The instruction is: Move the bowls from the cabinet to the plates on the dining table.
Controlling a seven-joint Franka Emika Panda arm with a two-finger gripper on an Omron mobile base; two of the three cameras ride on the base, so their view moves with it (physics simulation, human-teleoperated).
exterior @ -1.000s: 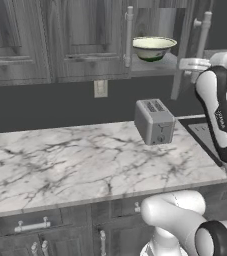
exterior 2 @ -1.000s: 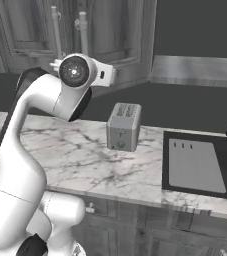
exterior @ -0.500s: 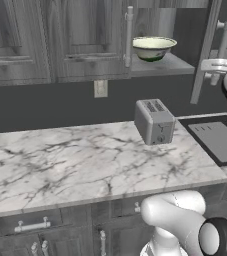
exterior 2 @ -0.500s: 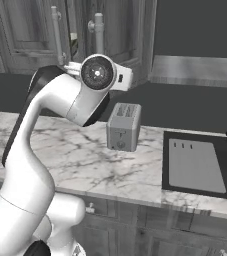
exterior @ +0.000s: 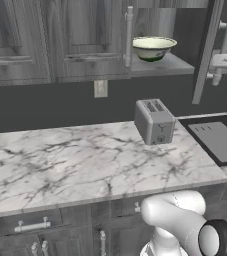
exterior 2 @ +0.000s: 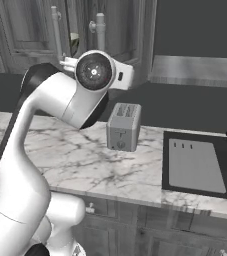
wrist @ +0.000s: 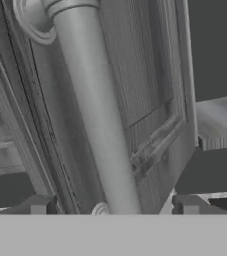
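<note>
Hand view showed the dark fingers [wrist: 110,206] spread open astride the long silver bar handle [wrist: 97,115], not clamping it. Backing straight off seemed wise before reaching for the pale cream-green glazed bowl [exterior: 154,48].

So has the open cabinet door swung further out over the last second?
Yes. In the left base view the cabinet door has swung right, away from the bowl, exposing more shelf.

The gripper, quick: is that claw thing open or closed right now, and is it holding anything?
Gripper: open, its two fingertips standing apart on either side of the cabinet door's silver handle, not clamped on it; holding nothing.
</note>
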